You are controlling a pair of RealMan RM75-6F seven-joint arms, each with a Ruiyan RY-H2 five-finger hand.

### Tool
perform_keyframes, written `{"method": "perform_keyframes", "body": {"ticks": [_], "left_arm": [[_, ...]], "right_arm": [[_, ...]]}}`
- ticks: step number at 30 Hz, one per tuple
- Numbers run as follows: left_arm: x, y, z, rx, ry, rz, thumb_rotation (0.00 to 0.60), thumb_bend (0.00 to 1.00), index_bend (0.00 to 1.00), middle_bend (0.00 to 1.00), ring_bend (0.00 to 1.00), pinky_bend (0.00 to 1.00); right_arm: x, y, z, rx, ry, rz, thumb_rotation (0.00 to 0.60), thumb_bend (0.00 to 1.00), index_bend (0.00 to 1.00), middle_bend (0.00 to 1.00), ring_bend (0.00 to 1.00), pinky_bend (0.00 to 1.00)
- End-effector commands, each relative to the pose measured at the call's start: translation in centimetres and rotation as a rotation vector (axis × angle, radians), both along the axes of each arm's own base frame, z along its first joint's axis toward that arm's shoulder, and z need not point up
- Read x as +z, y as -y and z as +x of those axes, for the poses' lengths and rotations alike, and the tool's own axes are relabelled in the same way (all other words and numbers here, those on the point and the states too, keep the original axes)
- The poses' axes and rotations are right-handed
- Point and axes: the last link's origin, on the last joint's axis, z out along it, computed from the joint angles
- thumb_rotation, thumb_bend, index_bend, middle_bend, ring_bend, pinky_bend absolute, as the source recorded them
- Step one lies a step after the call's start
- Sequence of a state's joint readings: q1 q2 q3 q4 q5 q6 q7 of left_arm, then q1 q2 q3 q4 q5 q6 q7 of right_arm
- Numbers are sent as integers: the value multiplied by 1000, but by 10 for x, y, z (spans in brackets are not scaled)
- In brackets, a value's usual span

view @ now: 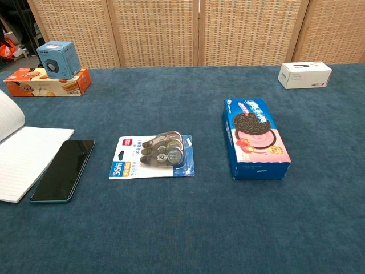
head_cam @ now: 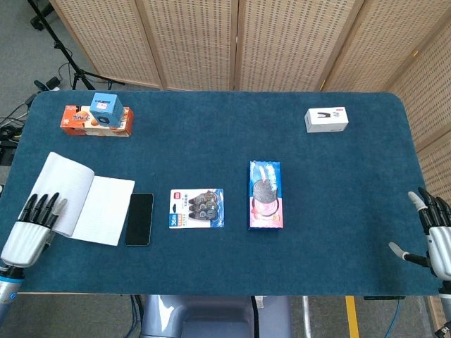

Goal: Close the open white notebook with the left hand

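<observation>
The white notebook (head_cam: 101, 208) lies open at the table's front left. Its left page (head_cam: 68, 184) is lifted and curls up off the cloth, while the right page lies flat. My left hand (head_cam: 31, 229) sits at the page's outer edge, fingers stretched out over its upper side. The chest view shows the notebook (view: 28, 158) with the raised page (view: 8, 116) at the left border, and neither hand appears there. My right hand (head_cam: 436, 239) hovers at the table's right front corner, fingers apart and empty.
A black phone (head_cam: 139, 219) lies right beside the notebook. Further right are a correction tape pack (head_cam: 197, 208) and a blue cookie box (head_cam: 265, 194). An orange box (head_cam: 79, 124) with a blue cube (head_cam: 107, 107) on it stands back left, a white box (head_cam: 326, 120) back right.
</observation>
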State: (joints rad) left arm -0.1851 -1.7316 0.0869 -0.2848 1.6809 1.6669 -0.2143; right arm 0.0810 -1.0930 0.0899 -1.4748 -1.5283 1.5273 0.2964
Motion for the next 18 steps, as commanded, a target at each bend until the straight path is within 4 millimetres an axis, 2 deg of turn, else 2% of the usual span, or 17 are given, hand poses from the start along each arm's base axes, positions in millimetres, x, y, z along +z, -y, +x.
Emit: {"method": "perform_keyframes", "body": {"ticks": [1, 6, 11, 13, 16, 18], "left_arm": [[-5, -3, 17, -194, -150, -93, 600, 463, 0, 0, 0, 0], [-15, -3, 27, -331, -270, -174, 600, 463, 0, 0, 0, 0], [-21, -4, 37, -387, -266, -178, 600, 460, 0, 0, 0, 0], [-19, -7, 47, -456, -257, -177, 600, 440, 0, 0, 0, 0], [-14, -10, 57, -523, -240, -166, 600, 295, 0, 0, 0, 0], [-11, -13, 60, -540, -241, -149, 600, 150, 0, 0, 0, 0]], "right_arm": [[0, 0, 0, -1, 1, 0, 600, 0, 0, 0, 0, 0], [1, 0, 0, 1, 3, 0, 600, 0, 0, 0, 0, 0], [0, 0, 0, 1, 2, 3, 600, 0, 0, 0, 0, 0], [0, 0, 0, 0, 0, 6, 600, 0, 0, 0, 0, 0], [-1, 0, 1, 1, -1, 6, 600, 0, 0, 0, 0, 0], [-1, -1, 1, 1, -1, 6, 600, 0, 0, 0, 0, 0]]}}
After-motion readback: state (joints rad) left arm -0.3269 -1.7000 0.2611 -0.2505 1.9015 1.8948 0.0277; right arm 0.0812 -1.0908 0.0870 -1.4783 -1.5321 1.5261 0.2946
